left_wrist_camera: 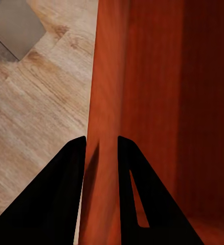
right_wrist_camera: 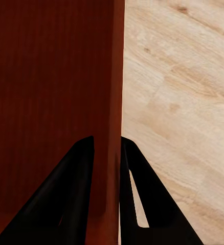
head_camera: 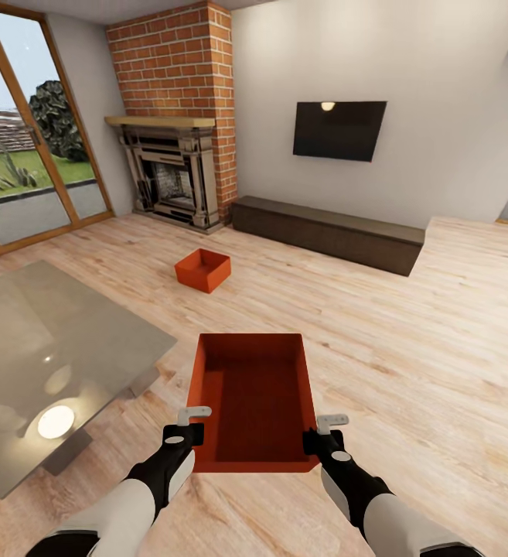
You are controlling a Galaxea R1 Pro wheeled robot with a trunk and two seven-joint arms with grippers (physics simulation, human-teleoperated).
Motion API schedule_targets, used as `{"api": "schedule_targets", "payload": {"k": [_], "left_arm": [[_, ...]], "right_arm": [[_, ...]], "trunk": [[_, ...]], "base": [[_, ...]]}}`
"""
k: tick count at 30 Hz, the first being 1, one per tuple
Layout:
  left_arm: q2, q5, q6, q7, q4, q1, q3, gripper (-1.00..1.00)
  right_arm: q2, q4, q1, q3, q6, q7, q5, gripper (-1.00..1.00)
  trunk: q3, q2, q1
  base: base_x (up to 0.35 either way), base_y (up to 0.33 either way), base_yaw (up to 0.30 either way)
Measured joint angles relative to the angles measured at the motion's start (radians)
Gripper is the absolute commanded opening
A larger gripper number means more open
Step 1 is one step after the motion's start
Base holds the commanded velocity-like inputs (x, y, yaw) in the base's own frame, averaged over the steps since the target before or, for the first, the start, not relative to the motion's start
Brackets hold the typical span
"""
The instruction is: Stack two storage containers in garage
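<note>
A: Status check, scanning left to right. What is on the left?

B: Glass doors (head_camera: 29, 139), then the glass table (head_camera: 52, 340) at lower left. The left hand (head_camera: 196, 422) sits at the left wall of the near bin (head_camera: 255, 402). In the left wrist view its two fingers (left_wrist_camera: 61, 194) straddle that thin wall (left_wrist_camera: 104, 102), one outside, one inside, closed against it as far as I can judge.

A: Centre?

B: The near bin is held out in front of the robot, over the wood floor (head_camera: 408, 340), open side up and empty. Whether it is lifted clear of the floor or resting on it, I cannot tell. Further back, the second bin (head_camera: 202, 270) sits on the floor in front of the brick fireplace (head_camera: 172, 178), well apart from the first and from both hands.

A: Right side?

B: The right hand (head_camera: 325, 430) mirrors the left one. The right wrist view shows its fingers (right_wrist_camera: 71, 194) on either side of the right wall (right_wrist_camera: 116, 76), pinched onto it.

A: Progress?

B: Early, in my judgement. This is the living room: fireplace, wall television (head_camera: 339, 130), low bench (head_camera: 327, 232). One bin is gripped by both hands, nothing is in the garage. Remaining: carry this bin out, set it down on the concrete, return for the second one, stack it on top.
</note>
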Motion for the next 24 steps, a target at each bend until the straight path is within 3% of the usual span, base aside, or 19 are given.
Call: {"api": "schedule_targets", "payload": {"k": [24], "left_arm": [[0.000,0.001,0.000,0.001,0.000,0.000,-0.001,-1.00]], "right_arm": [[0.000,0.000,0.000,0.000,0.001,0.000,0.001,-1.00]], "trunk": [[0.037,0.000,0.000]], "base": [[0.000,0.000,0.000]]}}
